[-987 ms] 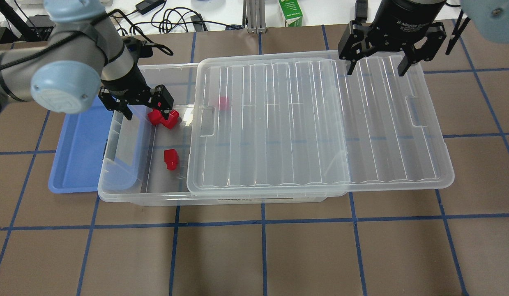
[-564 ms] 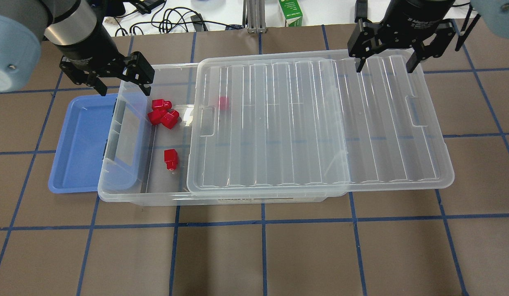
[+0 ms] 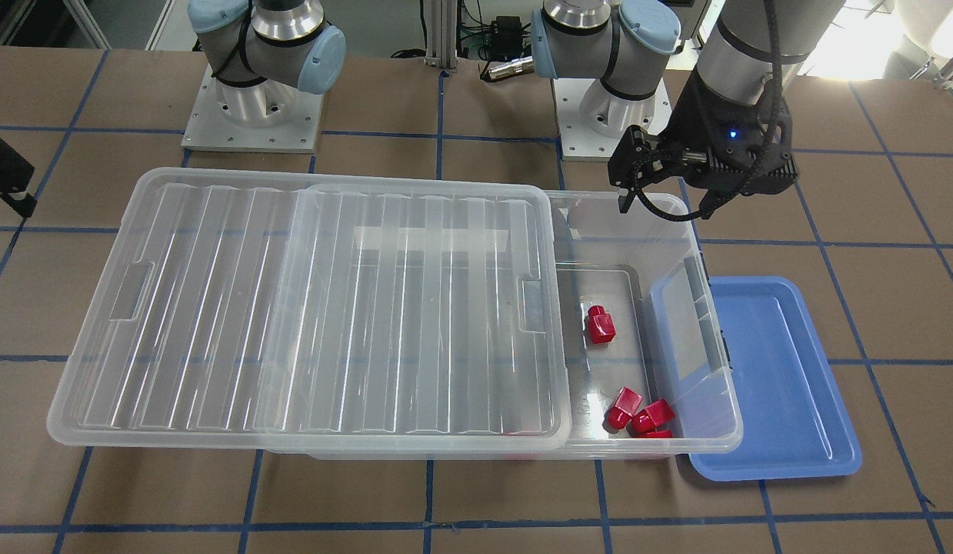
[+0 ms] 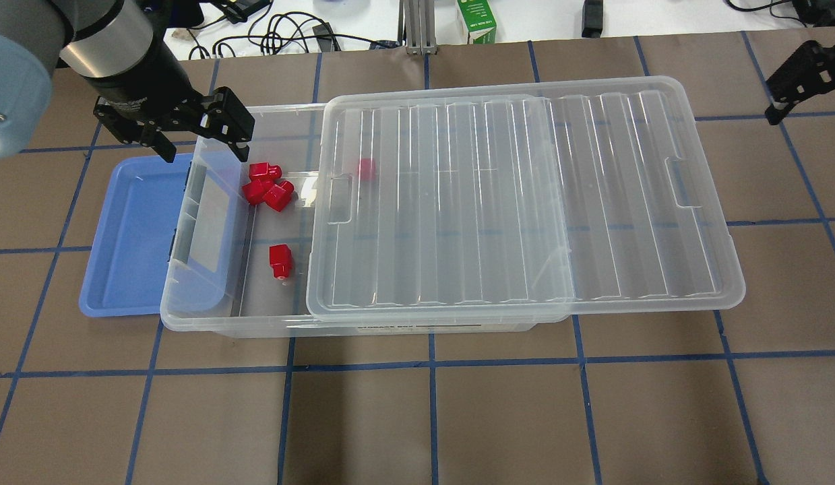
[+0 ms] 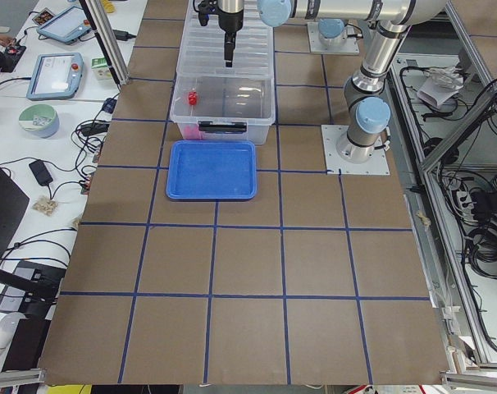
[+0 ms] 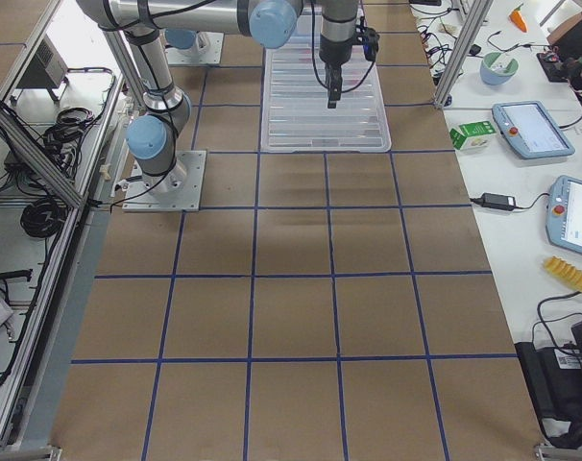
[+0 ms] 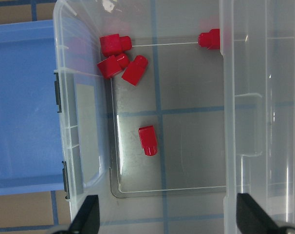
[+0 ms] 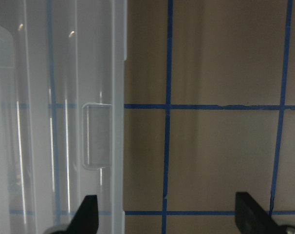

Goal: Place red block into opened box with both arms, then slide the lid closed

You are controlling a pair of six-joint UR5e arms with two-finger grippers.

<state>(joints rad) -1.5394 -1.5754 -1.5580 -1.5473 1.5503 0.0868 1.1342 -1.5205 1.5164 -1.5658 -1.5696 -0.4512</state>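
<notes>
The clear box [image 4: 222, 325] holds several red blocks: a cluster [image 4: 265, 185] in its far left corner, one alone [image 4: 280, 261], and one under the lid [image 4: 367, 168]. The ribbed lid [image 4: 525, 202] is shifted right, so the box's left end is uncovered. My left gripper [image 4: 203, 149] hovers open and empty over the box's far left corner. Its wrist view looks down on the red blocks [image 7: 148, 140]. My right gripper [image 8: 167, 219] is open and empty over bare table past the lid's right end. One of its fingers [image 4: 794, 84] shows at the frame edge.
A shallow blue tray [image 4: 127, 242] lies against the box's left end, partly under it. Cables [image 4: 289, 30] and a green carton [image 4: 476, 20] sit beyond the far table edge. The arm bases [image 3: 253, 115] stand behind the box.
My left gripper rose higher above the box, away from the red cluster, to above the far left corner. My right gripper moved right, from over the lid to beyond its right end.
</notes>
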